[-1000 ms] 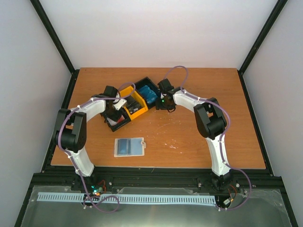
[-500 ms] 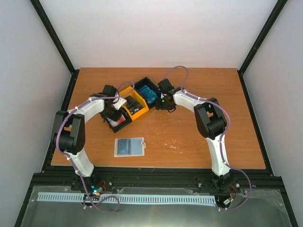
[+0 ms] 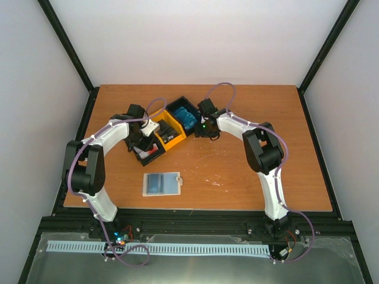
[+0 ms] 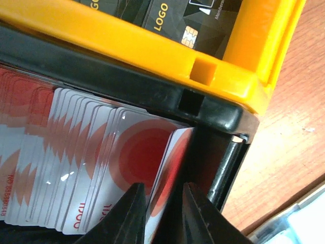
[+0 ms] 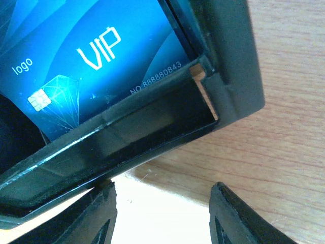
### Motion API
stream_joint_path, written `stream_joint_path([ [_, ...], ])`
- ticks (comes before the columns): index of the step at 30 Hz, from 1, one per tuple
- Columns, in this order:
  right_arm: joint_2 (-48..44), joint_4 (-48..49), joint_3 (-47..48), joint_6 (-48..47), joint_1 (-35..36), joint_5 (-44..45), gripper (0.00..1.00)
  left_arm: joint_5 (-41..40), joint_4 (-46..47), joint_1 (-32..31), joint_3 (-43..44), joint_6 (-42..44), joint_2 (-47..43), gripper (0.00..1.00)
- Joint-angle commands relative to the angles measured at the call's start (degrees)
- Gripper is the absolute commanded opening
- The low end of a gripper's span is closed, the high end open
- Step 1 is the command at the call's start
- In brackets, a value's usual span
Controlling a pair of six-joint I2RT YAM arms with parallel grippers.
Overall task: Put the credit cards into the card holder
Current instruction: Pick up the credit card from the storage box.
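The card holder (image 3: 161, 183) lies open on the table, pale blue inside, near the front. The credit cards sit in a black-and-yellow tray (image 3: 173, 133): red-and-white ones (image 4: 76, 152), black ones (image 4: 167, 15) and blue ones (image 5: 76, 61). My left gripper (image 3: 145, 141) is down in the red-and-white compartment. In the left wrist view (image 4: 165, 213) its jaws stand close around one red-and-white card (image 4: 170, 168) that tilts up off the stack beside the compartment's end wall. My right gripper (image 3: 205, 127) is open and empty at the tray's blue-card corner, shown in the right wrist view (image 5: 162, 213).
The tray's black end wall (image 4: 223, 132) is right beside my left fingers. The tray's black corner (image 5: 233, 86) overhangs my right gripper's left fingertip (image 5: 99, 213). Bare wooden table (image 3: 249, 171) lies to the right and front.
My left arm has lifted slightly. The right arm and the card holder have not moved.
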Motion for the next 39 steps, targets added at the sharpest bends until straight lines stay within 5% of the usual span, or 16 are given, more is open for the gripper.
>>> stream_joint_path([
  [1,1.0,-1.5,-0.9,0.6,0.0,-1.2,0.51,4.7,-3.1,0.1,1.2,-0.4,-1.5,0.25],
  [21,1.2,-1.9,-1.0,0.7,0.0,-1.2,0.51,7.0,-1.8,0.1,-0.4,-3.1,0.3,0.32],
  [36,1.2,-1.8,-0.9,0.4,0.0,-1.4,0.51,5.5,-1.3,0.1,-0.2,-3.7,3.3,0.26],
  [39,1.0,-1.8,-0.9,0.3,0.0,-1.4,0.51,4.2,-1.0,0.2,0.5,-3.5,3.1,0.16],
])
